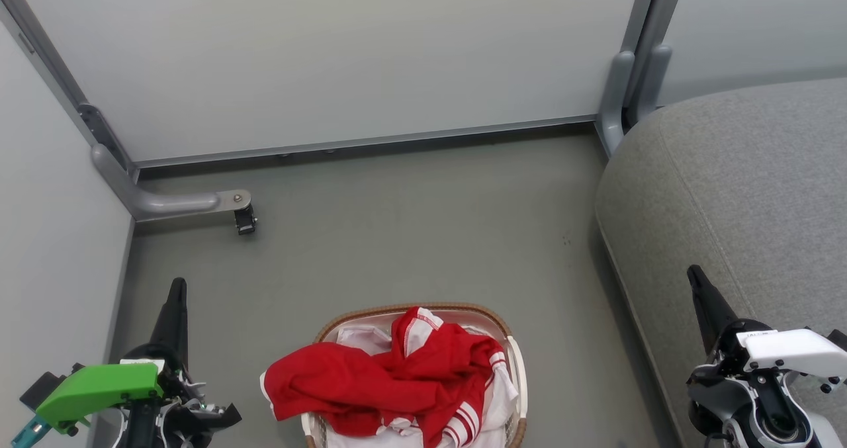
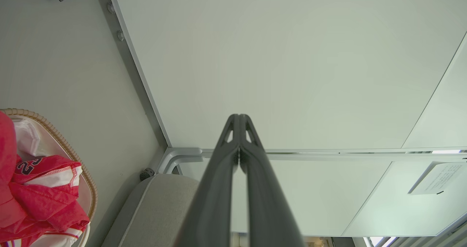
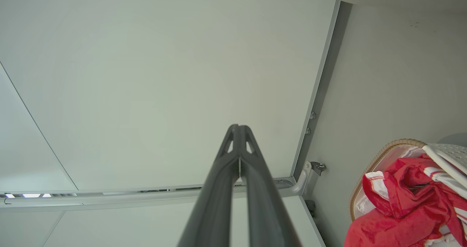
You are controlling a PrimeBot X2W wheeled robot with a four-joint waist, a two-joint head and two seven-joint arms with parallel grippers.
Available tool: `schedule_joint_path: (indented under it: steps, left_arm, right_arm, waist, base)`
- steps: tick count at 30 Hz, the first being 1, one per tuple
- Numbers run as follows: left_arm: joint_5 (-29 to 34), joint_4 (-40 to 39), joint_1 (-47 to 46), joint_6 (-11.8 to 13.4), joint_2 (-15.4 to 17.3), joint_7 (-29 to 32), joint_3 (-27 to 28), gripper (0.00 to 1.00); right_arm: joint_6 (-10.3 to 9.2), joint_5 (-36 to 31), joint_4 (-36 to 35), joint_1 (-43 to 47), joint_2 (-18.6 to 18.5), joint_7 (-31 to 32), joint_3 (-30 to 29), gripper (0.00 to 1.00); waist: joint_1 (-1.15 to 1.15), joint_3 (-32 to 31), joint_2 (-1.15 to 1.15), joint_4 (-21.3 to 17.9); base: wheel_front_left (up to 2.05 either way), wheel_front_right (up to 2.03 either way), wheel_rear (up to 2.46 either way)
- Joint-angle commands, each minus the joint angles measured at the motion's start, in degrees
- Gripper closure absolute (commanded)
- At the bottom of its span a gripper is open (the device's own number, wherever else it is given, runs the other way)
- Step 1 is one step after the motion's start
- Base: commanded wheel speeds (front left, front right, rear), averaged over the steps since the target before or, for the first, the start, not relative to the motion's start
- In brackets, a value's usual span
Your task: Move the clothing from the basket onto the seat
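Clothing across basket, long axis left-right.

Floor: smooth grey-green, matte, a few faint dark specks toward the right. Laundry basket stands on it, near centre, with white plastic walls and a brown woven rim. Grey upholstered seat sits on the floor at right, apart from the basket. Far left: grey metal partition foot runs out over the floor, black caster at its end. Pale partition panels close the far edge.

perhaps an office: partition panels
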Motion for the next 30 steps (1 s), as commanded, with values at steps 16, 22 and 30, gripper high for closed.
schedule_joint_path:
  steps: [16,22,30]
  left_arm:
    - [-0.23,-0.07,-0.48,-0.25,0.39,0.19,0.06,1.00]
    - [0.01,0.30,0.07,0.01,-0.06,-0.09,-0.02,0.00]
    - [2.09,2.46,1.03,0.04,-0.09,-1.46,-0.64,0.00]
  right_arm:
    - [-0.02,0.24,-0.19,0.59,-0.34,0.13,-0.05,1.00]
    - [0.00,-0.03,0.25,0.02,0.08,-0.01,0.01,0.00]
    - [-0.01,-1.11,1.36,0.55,0.03,-1.16,0.99,0.00]
  waist:
    - [0.00,0.00,0.00,0.00]
    - [0.00,0.01,0.00,0.00]
    - [0.00,0.08,0.00,0.00]
  base:
    - [0.00,0.00,0.00]
    - [0.00,0.00,0.00]
    - [0.00,0.00,0.00]
